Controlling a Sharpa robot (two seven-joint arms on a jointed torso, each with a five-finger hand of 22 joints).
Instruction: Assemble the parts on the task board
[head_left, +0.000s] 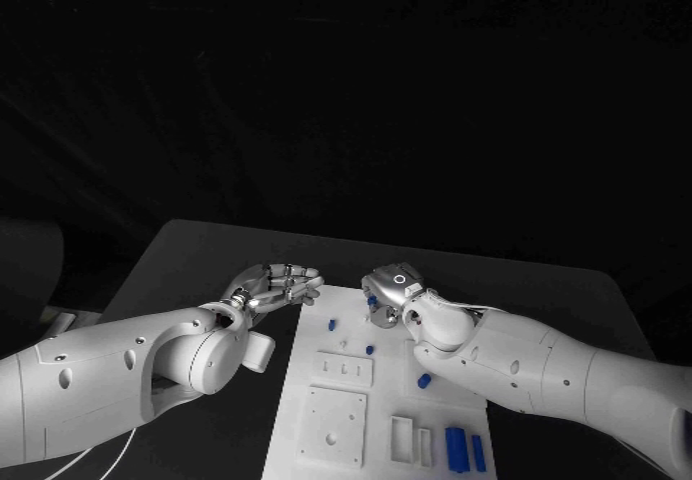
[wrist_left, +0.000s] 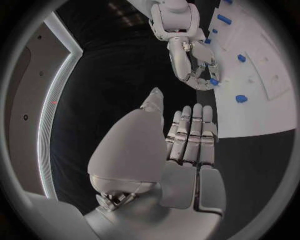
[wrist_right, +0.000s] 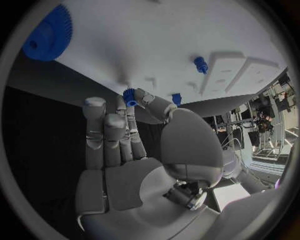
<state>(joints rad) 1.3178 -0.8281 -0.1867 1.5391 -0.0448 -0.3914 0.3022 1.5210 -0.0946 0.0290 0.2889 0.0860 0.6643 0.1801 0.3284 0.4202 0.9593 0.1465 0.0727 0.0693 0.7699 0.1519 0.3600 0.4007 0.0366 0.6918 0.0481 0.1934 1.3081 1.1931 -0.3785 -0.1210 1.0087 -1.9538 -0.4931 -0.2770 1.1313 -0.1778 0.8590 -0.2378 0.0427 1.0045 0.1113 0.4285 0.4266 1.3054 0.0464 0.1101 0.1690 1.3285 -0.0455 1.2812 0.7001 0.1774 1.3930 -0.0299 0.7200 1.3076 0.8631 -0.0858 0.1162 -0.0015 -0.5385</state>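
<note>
**Right hand pinches a small blue part at the far end of the task board**

In the head view the white task board (head_left: 378, 400) lies lengthwise in the lower middle of the frame, on the black table (head_left: 188, 260). Both hands meet at its far end, just below the frame's centre.

The right hand (head_left: 389, 292) comes in from the lower right and sits over the board's upper right corner. In the right wrist view its fingertips (wrist_right: 139, 96) close on a small blue part (wrist_right: 130, 96), a toothed piece held between the thumb and a finger right at the board's edge; the other fingers stand upright beside it, close together.

The left hand (head_left: 277, 285) comes in from the lower left and hovers just off the board's upper left corner, over the dark table. In the left wrist view its fingers (wrist_left: 190, 131) lie straight, side by side, with nothing in them.

Loose blue parts lie on the board: a large blue gear (wrist_right: 47, 35) at the upper left of the right wrist view, a small blue peg (wrist_right: 200, 64) near the raised white blocks (head_left: 345, 368), and two long blue bars (head_left: 464, 448) at the lower right of the head view.
</note>
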